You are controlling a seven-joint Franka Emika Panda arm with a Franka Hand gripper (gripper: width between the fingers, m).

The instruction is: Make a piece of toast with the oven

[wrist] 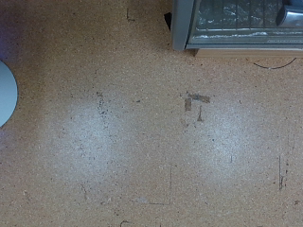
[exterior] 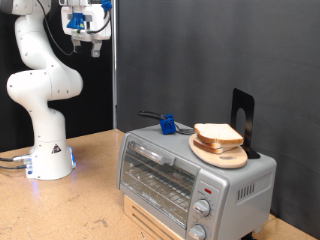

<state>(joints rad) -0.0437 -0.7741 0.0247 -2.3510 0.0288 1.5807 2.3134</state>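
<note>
gripper (exterior: 83,42) raised high at the exterior view's top, well apart from the oven (exterior: 190,175).
claw open; bread slice (exterior: 217,134) lies on the wooden plate (exterior: 219,152) atop the oven.

Brushed silver metal on the oven (exterior: 195,170), glossy glass door; round wooden plate (exterior: 220,152) at its one o'clock; matt, speckled cork-like tabletop (wrist: 142,142).

Toast (exterior: 217,133) on plate (exterior: 222,155) atop oven (exterior: 190,180)
</note>
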